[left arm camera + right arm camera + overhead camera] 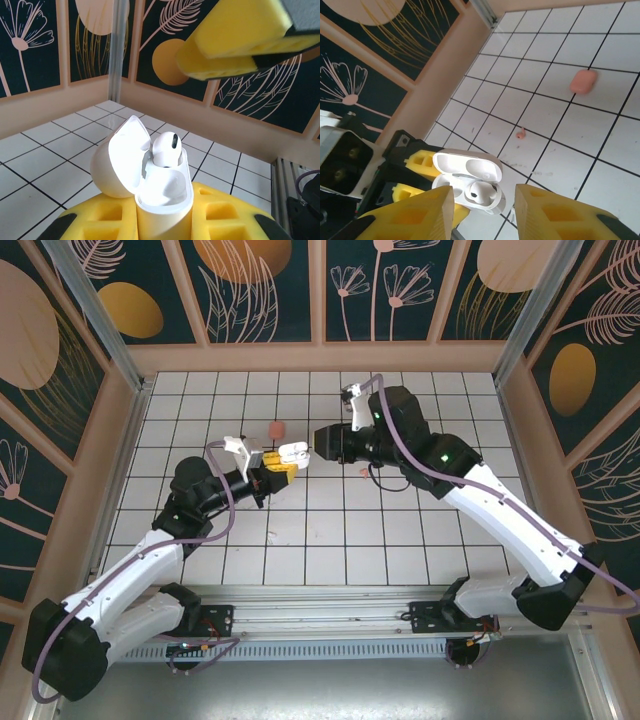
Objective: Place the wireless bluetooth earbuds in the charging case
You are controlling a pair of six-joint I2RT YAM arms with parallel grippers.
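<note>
My left gripper (280, 462) (162, 222) is shut on a white charging case (162, 200) (295, 452), held upright above the floor with its lid (117, 160) swung open. One white earbud (167, 148) (479, 191) stands in the case's far slot, its head sticking out; the other slot is empty. My right gripper (318, 440) (484, 215) hovers to the right of the case and a little higher, open, with nothing between its yellow fingers (415, 217). A salmon-pink earbud (521, 133) (362, 471) lies on the tiles.
A closed salmon-pink case (583, 81) (277, 429) lies on the white tiled floor (420, 540) behind the grippers. Wooden walls (130, 410) with dark floral panels enclose the floor on three sides.
</note>
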